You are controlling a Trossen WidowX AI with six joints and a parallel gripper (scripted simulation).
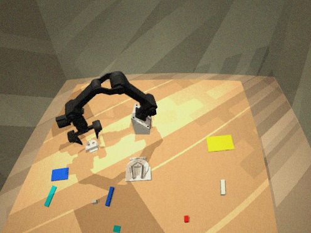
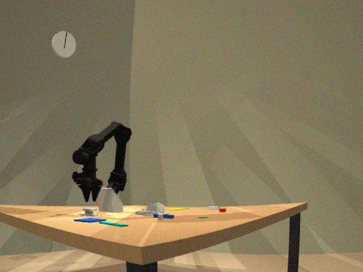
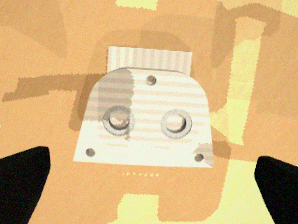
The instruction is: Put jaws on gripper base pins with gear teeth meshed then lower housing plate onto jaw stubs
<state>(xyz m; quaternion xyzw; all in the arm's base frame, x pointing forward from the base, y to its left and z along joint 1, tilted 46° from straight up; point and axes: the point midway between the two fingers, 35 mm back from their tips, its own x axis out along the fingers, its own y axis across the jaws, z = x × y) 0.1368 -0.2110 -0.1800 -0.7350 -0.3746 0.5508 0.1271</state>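
The white housing plate (image 1: 91,144) (image 2: 88,210) (image 3: 150,102) lies at the left of the table, held up a little above its lower part. In the wrist view it has a rounded far edge, two ringed holes and three small holes. A ribbed white block (image 3: 150,57) shows behind it. My gripper (image 1: 89,141) (image 2: 91,201) (image 3: 156,163) is open and empty above the plate, one finger off each side. The white gripper base (image 1: 147,178) (image 2: 140,213) lies near the middle; two curved jaws (image 1: 129,167) (image 1: 146,167) appear to sit on it. Their teeth are too small to judge.
A grey-white angled block (image 1: 142,128) (image 2: 110,201) stands at the arm's foot. A blue sheet (image 1: 59,174), a teal bar (image 1: 50,196), a blue bar (image 1: 110,196) and a small white block (image 1: 94,201) lie nearer the front. A yellow sheet (image 1: 220,143) lies right.
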